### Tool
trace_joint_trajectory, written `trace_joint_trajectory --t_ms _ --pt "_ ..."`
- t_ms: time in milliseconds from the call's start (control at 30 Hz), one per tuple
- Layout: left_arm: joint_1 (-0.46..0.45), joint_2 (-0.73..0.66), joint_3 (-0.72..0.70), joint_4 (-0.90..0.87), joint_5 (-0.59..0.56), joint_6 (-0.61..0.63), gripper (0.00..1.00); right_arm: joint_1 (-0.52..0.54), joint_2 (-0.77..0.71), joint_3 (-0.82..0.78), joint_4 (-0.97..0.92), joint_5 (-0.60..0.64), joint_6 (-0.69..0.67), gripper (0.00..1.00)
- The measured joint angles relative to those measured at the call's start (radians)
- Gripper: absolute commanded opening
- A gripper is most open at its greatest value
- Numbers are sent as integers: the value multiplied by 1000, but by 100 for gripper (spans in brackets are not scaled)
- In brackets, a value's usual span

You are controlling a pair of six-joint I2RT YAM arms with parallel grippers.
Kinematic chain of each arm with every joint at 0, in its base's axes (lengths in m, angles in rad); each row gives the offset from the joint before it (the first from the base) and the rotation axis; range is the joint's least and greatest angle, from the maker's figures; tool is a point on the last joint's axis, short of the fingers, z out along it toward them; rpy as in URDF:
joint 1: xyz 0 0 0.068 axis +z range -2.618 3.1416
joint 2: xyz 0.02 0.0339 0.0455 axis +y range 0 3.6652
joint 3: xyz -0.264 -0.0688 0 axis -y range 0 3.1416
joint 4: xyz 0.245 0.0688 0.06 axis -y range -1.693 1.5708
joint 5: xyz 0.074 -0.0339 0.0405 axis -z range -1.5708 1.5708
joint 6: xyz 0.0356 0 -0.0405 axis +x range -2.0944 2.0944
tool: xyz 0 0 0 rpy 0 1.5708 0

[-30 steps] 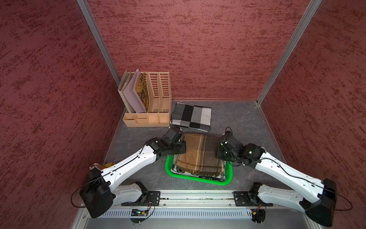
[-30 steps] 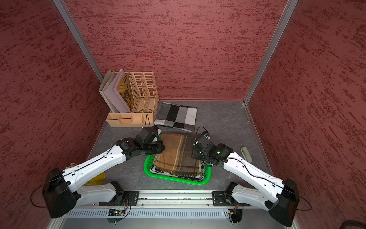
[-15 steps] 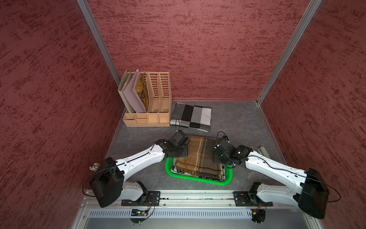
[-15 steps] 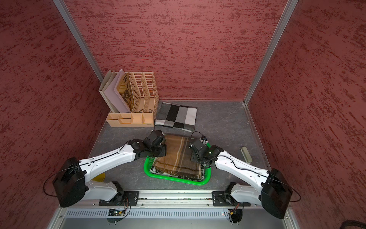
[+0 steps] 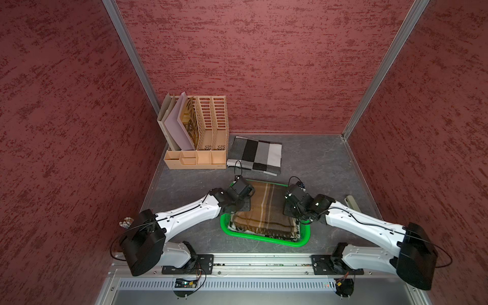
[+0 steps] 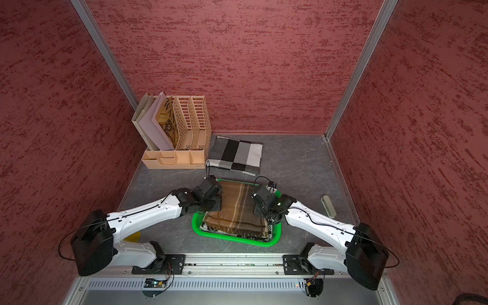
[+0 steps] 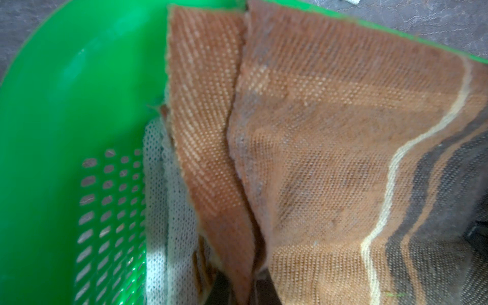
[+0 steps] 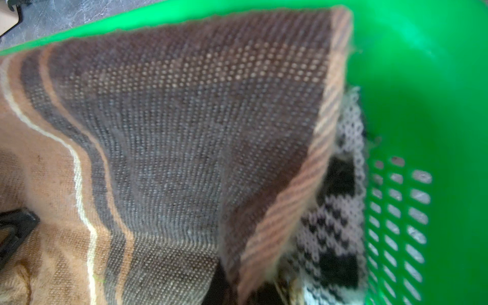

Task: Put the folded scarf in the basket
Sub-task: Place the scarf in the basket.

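**Both claws clamped on brown plaid scarf in green basket**

Scarf lies folded inside the basket and covers most of it, w/ its far edge at the far rim. L gripper is closed on the scarf's left edge, R gripper closed on its right edge. Wrist views show the cloth tented up twd each claw. A black-and-white knit cloth peeks out under it. Grey checked scarf lies behind the basket, just beside the beige file organiser.

Rough dark red walls are joined by silver metal posts. A grey marbled floor is spread beneath the left gripper; a beige slotted file organiser is stood beyond it.
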Motion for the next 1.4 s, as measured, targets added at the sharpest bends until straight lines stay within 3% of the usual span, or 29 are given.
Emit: trace_joint_trajectory --t_ms 133,300,433,533,800,967,1133,1167,1233,1400 --pt "-5 29 0 6 -8 -2 0 1 6 -22 21 0 14 0" --pt "-15 28 -1 1 -31 -15 2 1 -26 -29 6 14 30 34" --pt "-19 15 2 -33 -68 -18 30 1 -70 -27 -66 53 25 44" --pt "-19 -8 2 -72 -105 -21 34 1 -108 -27 -113 77 24 44" --pt "-19 -18 2 -99 -127 -21 22 1 -97 -29 -127 84 21 41" --pt "-19 31 -14 -70 -118 -34 0 1 -59 -41 -103 79 17 43" --pt "-21 35 -23 -64 -125 -42 0 1 -50 -45 -91 74 7 51" --pt "-21 35 -22 -67 -126 -42 1 1 -50 -43 -92 73 5 53" --pt "-21 23 -17 -82 -130 -45 15 1 -52 -24 -106 74 -5 58" --pt "-14 -68 30 -147 -140 -47 38 -11 -86 96 -165 85 -44 64"
